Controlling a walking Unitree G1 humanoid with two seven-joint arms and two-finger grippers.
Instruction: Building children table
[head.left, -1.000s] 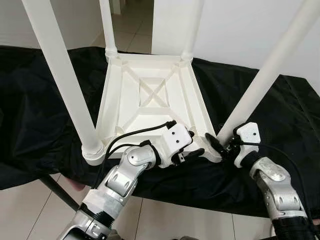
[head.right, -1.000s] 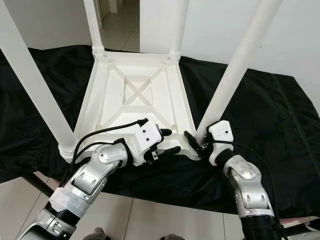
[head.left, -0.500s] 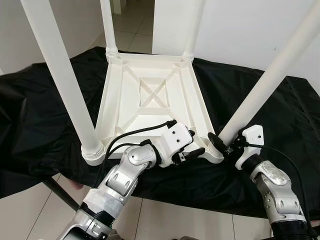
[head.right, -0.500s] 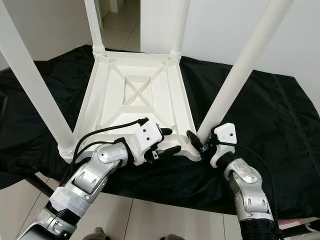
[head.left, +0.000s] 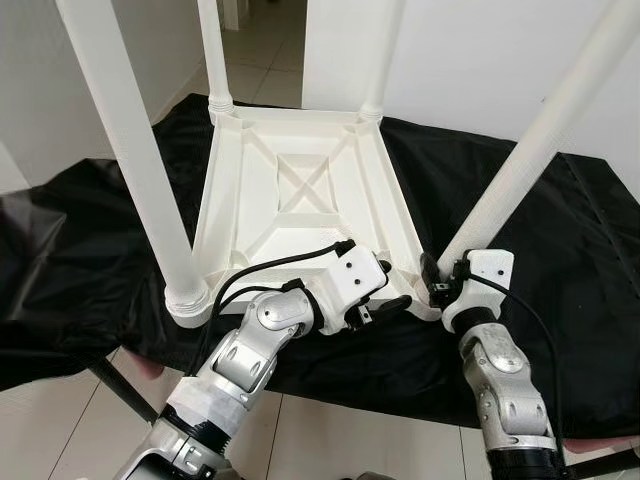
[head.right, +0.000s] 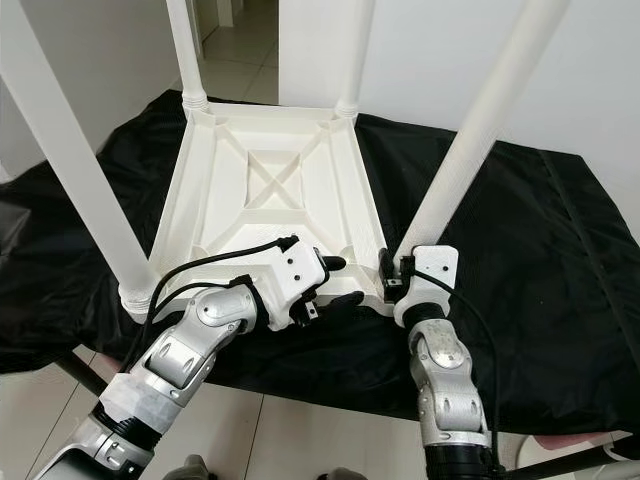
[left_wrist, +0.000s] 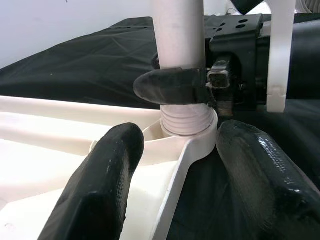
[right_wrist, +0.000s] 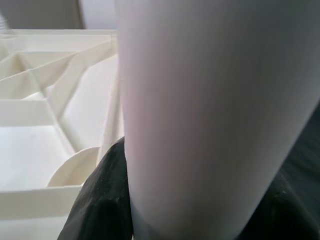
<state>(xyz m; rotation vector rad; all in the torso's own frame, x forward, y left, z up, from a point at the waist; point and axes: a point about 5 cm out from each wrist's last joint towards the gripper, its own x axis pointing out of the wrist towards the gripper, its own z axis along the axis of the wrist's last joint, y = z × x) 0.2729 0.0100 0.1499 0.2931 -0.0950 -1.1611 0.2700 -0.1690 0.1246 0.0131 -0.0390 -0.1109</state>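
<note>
Children's table (head.left: 300, 190), white plastic: lies upside down on a bench draped in black cloth (head.left: 560, 250), so the 4 corner sockets face up for the legs.

Near right leg (head.left: 520, 170): stands tilted in its corner socket, threaded collar showing (judged not fully seated).

Right gripper (head.right: 392, 283): fingers clamped on that leg just above the collar, placed to turn it.

Left gripper (head.left: 385, 300): fingers apart, straddling the tabletop's near rim beside the same socket, apparently to steady the table against the twisting.
</note>
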